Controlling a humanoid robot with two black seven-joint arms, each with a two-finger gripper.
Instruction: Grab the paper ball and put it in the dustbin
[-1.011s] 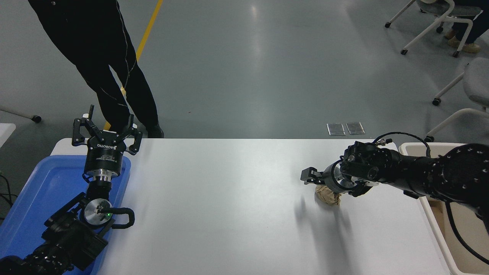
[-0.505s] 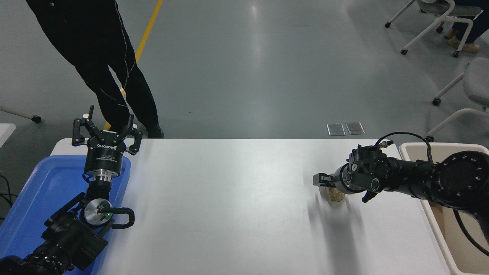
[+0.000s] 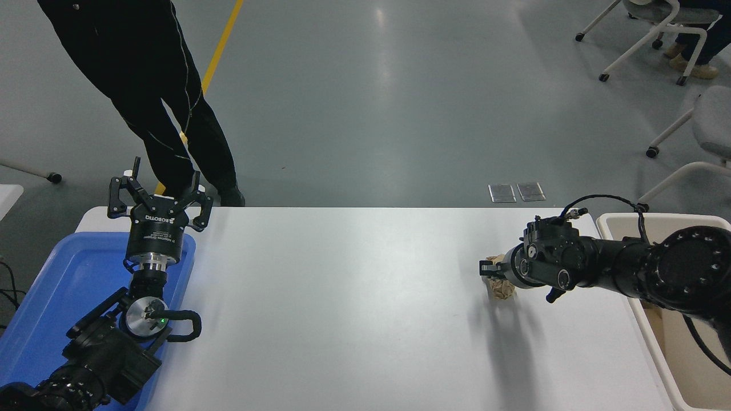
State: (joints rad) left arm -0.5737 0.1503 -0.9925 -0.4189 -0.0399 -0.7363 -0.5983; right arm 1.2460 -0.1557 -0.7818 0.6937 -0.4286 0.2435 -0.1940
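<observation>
My right gripper (image 3: 492, 273) is closed around the paper ball (image 3: 501, 288), near the white table (image 3: 342, 297)'s right edge, with the dustbin (image 3: 614, 219) just beyond. Wide bare tabletop lies to its left. My left gripper (image 3: 159, 197), fingers spread, empty, reads "ROBOTIQ", parked over the blue tray (image 3: 51, 297).

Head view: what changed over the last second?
The right tool pulled back to the picture's right, toward the dustbin, taking the paper ball with it. The ball now sits partly tucked under the tool and looks held, though the grip itself is hidden. The left tool stayed parked and open over the blue tray; the person at the far side barely shifted.
</observation>
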